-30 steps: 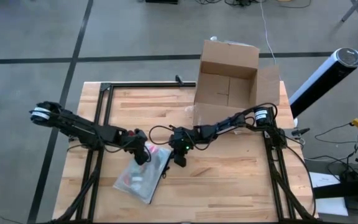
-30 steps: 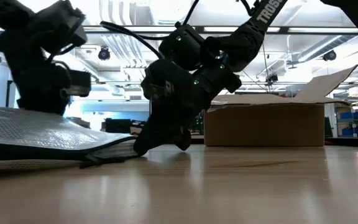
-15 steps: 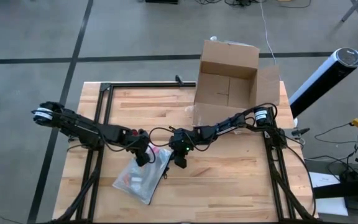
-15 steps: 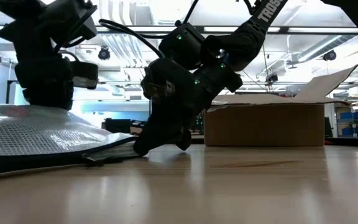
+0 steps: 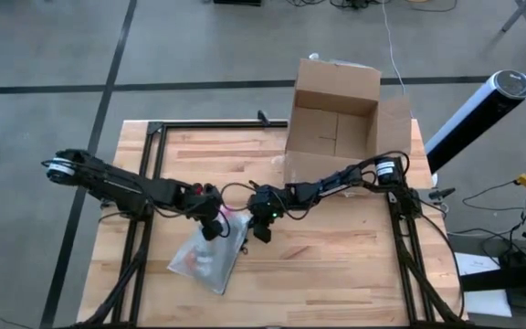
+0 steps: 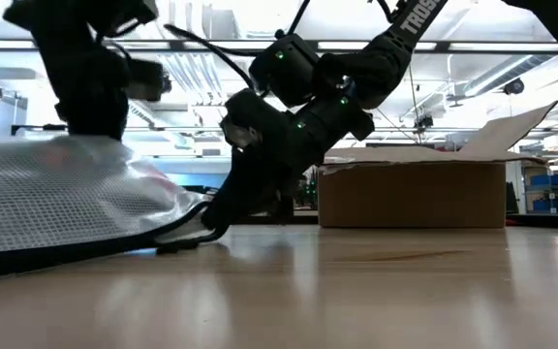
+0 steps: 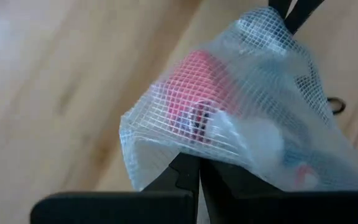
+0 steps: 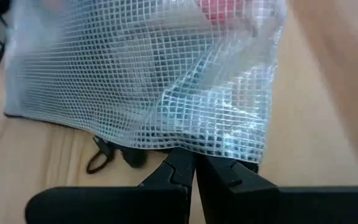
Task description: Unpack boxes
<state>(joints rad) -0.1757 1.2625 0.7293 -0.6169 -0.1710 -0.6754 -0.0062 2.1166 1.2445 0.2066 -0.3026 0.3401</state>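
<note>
Though blurred, probably something red (image 7: 197,84) inside mesh pouch (image 8: 142,81).

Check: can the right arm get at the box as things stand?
Probably not right away: the right gripper is shut on the pouch, as is the left gripper. The box stands open behind, with bare table between.

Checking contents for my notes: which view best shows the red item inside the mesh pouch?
The left wrist view: the red item shows clearly through the mesh pouch. The right wrist view catches only its edge, the high view a faint pink spot, the low view none of it.
</note>
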